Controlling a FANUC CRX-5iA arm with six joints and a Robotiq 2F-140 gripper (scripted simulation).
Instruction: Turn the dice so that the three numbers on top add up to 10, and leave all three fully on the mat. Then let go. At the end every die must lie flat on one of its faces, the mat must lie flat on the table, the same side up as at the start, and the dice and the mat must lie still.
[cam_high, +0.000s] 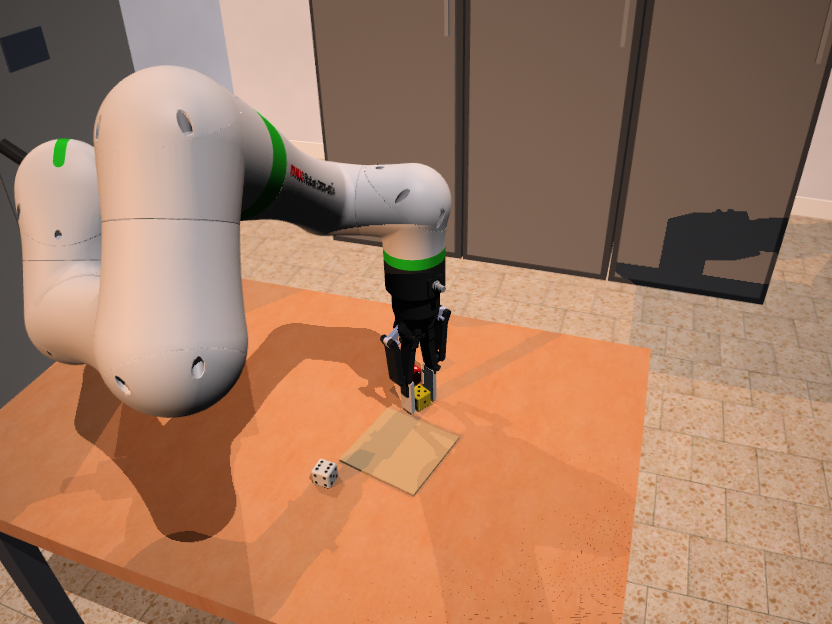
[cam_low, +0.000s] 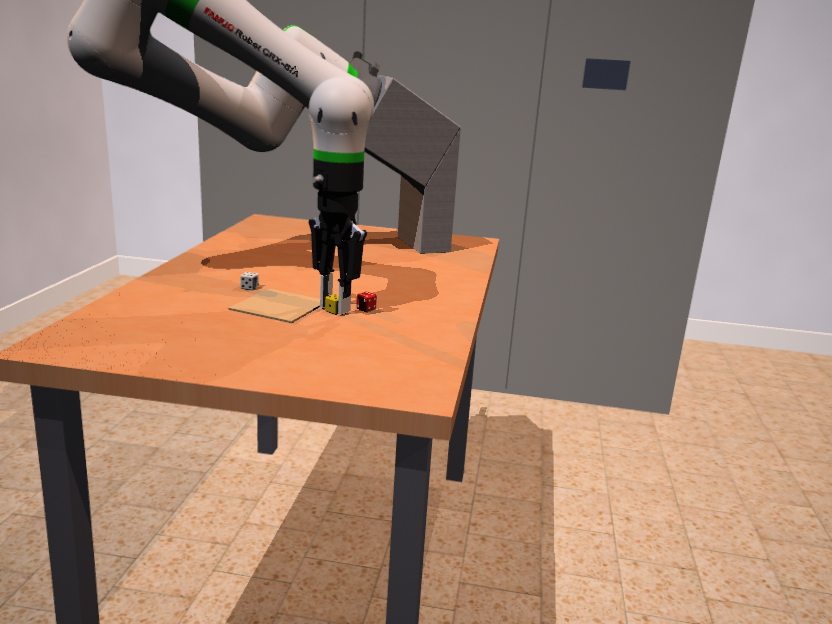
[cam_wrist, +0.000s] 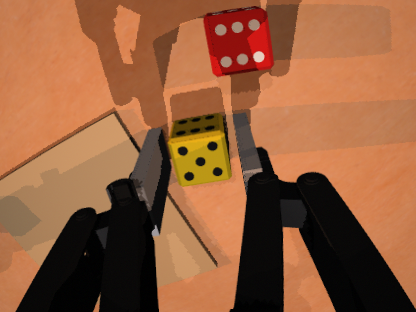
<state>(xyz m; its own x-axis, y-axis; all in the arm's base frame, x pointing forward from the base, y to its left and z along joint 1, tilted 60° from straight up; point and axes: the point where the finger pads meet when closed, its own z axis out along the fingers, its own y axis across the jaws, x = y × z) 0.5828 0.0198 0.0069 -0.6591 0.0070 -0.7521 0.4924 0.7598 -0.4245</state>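
Hand (cam_wrist: 200, 148) points straight down over the yellow die (cam_wrist: 200, 159), fingers part-open either side w/ a gap each side, gripping nothing. Die sits flat on bench (cam_high: 537, 470), five up, just off the mat (cam_high: 401, 451) corner. Red die (cam_wrist: 238, 40) beyond it, six up, near but apart. White die (cam_high: 324, 472) just beside mat's opposite edge. Bare bench around all three dice.

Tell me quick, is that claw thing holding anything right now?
Gripper: open, holding nothing; its fingers stand either side of the yellow die with gaps showing, low by the mat's corner.
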